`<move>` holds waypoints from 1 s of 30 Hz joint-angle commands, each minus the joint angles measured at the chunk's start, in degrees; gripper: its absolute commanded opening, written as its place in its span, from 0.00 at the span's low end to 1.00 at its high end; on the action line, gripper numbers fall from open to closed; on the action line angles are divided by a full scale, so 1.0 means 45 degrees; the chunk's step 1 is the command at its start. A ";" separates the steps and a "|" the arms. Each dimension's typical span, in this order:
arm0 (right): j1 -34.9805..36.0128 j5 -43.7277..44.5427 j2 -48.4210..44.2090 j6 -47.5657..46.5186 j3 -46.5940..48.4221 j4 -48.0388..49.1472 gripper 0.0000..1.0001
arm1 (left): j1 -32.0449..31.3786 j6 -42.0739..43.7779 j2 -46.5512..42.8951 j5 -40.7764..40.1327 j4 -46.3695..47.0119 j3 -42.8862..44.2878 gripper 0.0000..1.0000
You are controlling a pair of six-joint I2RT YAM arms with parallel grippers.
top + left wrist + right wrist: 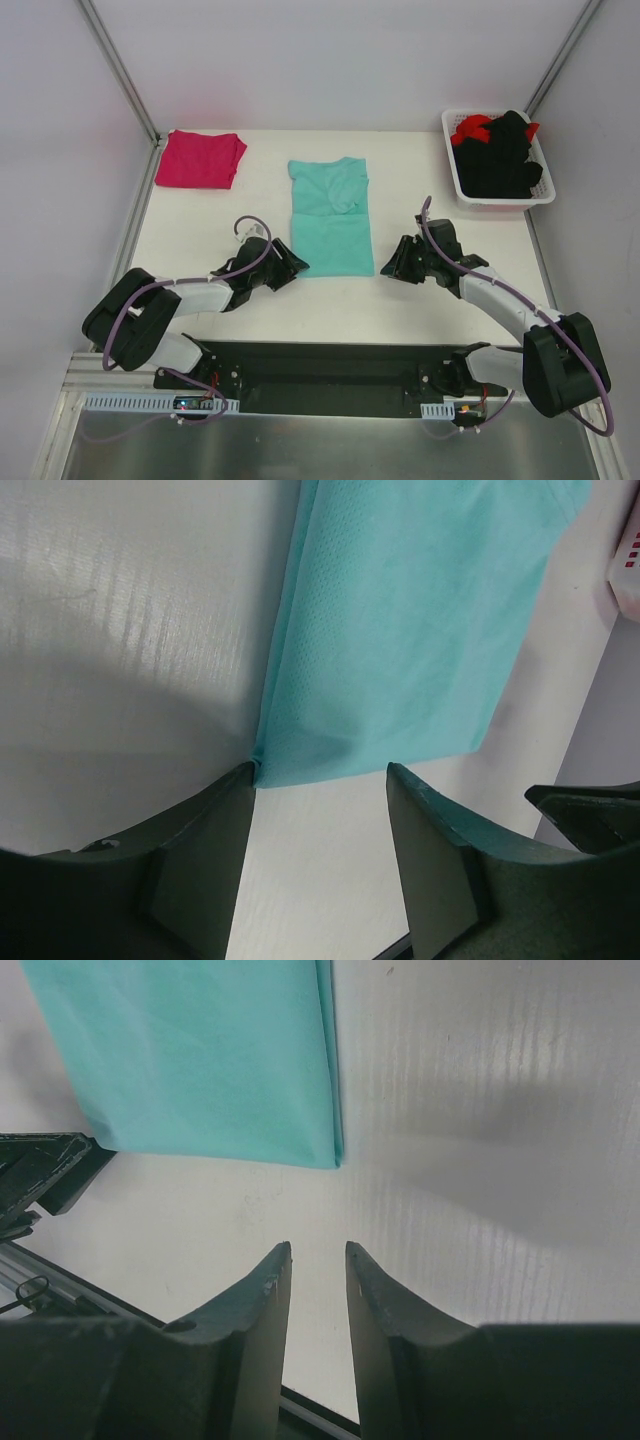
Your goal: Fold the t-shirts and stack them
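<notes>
The teal t-shirt (332, 215) lay flat in the middle of the table (330, 300), folded lengthwise into a narrow strip, its collar end far from the arms and its hem end nearest them. It looked like thin, light knit, soft and limp with no stiffness of its own, so you could expect it to sag from wherever it was pinched, and its layers to slide over one another if only the top one was caught. The best holds, by my reckoning, were the two near corners of the hem edge, each taken through every layer at once and low against the table. Your left gripper (320, 770) sat at the near left corner with its jaws well apart and empty, the cloth's corner right at one jaw's tip; whether they touched I could not tell. Your right gripper (318, 1250) hung just short of the near right corner, jaws only narrowly apart with nothing between them, likely too narrow a gap to swallow the folded edge. The magenta t-shirt (200, 160) lay folded at the far left of the table, well apart from the teal one, and the black and red garments (500, 160) were heaped in the white basket (500, 201) at the far right
</notes>
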 commanded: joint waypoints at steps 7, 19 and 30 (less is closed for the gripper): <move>-0.0098 0.0121 -0.0190 -0.0041 0.0096 -0.0036 0.31 | -0.0101 0.0445 -0.0801 -0.0536 -0.2092 -0.0083 0.56; -0.0157 0.0141 -0.0268 -0.0100 0.0057 -0.0055 0.32 | -0.0120 0.0445 0.0252 -0.0946 -0.1431 0.0307 0.52; -0.0352 0.0160 -0.0190 -0.0217 0.0116 -0.0173 0.31 | -0.0120 0.0523 0.1562 -0.0673 -0.0961 0.1030 0.31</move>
